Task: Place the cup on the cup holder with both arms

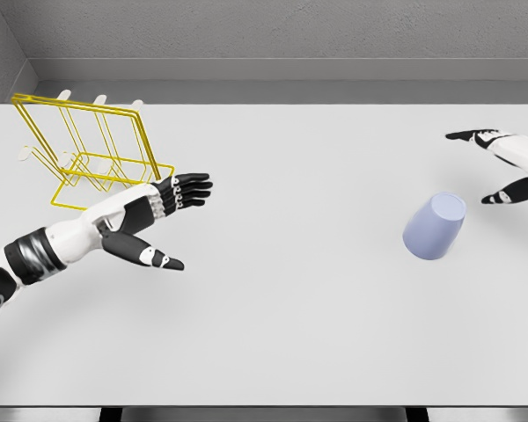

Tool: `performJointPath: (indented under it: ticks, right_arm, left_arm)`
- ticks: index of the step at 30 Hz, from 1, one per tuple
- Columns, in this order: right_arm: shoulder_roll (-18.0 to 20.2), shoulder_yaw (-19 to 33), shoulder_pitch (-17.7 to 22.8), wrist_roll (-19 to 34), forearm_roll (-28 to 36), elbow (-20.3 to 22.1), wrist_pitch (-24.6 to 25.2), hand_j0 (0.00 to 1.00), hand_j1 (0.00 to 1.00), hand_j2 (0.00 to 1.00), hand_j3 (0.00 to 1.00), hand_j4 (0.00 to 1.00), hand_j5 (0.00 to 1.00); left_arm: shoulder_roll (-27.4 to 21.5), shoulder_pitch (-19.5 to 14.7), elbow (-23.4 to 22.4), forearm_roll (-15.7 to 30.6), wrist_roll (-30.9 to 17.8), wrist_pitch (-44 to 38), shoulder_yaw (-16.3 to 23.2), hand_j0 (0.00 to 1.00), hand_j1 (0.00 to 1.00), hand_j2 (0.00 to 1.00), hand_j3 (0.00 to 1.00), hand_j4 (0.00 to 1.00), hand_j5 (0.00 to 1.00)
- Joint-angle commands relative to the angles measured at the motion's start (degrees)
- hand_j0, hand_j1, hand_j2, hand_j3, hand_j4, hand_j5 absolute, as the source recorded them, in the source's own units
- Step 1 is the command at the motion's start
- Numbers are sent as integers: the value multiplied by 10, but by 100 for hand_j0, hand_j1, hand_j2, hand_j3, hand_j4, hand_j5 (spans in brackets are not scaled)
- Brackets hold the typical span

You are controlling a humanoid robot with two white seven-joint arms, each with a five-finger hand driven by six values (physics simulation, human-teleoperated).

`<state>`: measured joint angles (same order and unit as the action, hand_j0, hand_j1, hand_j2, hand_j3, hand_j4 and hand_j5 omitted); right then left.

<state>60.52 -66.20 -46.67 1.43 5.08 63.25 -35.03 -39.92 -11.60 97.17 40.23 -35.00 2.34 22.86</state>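
**Hands spread, cup standing free on table**

Right hand (503, 167) is reaching in from the right edge, fingers spread wide, thumb and forefingers well apart, gripping nothing. Left hand (163, 215) is extending over the table (273, 334) with fingers straight and thumb dropped, also empty.

Surface: a plain white tabletop is filling most of the view; grey walls (273, 35) are closing it in behind and at left.

Cup (435, 226), pale lavender, is standing upside down on the table, just beside and below the right hand, not touching it. Cup holder (92, 154), yellow wire, is sitting at far left, just behind the left hand, well apart from the cup.
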Motion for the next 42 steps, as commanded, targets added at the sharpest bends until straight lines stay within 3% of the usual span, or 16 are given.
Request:
performJointPath:
  ticks: [1,4,10,11,14,17,25,29,33,42]
  right_arm:
    - [2,-17,1,-4,39,-29,0,100,100,100,100,100,100]
    - [7,-17,1,-4,47,-46,0,100,100,100,100,100,100]
    - [21,-66,1,-8,73,-47,0,100,100,100,100,100,100]
    - [22,-75,1,-42,73,-47,0,100,100,100,100,100,100]
    - [22,-90,1,-78,74,-50,0,100,100,100,100,100,100]
    - [21,-95,-2,-83,84,-67,0,100,100,100,100,100,100]
    - [15,-93,-8,-145,78,-50,0,100,100,100,100,100,100]
    - [-12,-93,-24,-145,79,-42,0,100,100,100,100,100,100]
    - [-14,-97,-24,-144,85,-34,0,100,100,100,100,100,100]
    - [-16,-142,-24,-140,233,-27,0,99,99,99,99,99,99]
  left_arm:
    - [-1,0,-1,4,0,0,0,100,100,100,100,100,100]
    - [0,0,-5,4,0,-1,0,100,100,100,100,100,100]
    - [0,-7,-18,4,0,-1,0,100,100,100,100,100,100]
    - [0,-8,-20,3,0,-1,1,100,100,100,100,100,100]
    - [0,-16,-30,-9,0,-1,3,100,100,100,100,100,100]
    - [1,-18,-34,-13,0,-1,1,100,100,100,100,100,100]
    - [3,-18,-35,-13,0,-1,2,100,100,100,100,100,100]
    - [2,-19,-35,-13,0,-1,1,100,100,100,100,100,100]
    - [2,-22,-44,-13,0,-1,2,100,100,100,100,100,100]
    - [5,-24,-44,-14,0,-1,3,100,100,100,100,100,100]
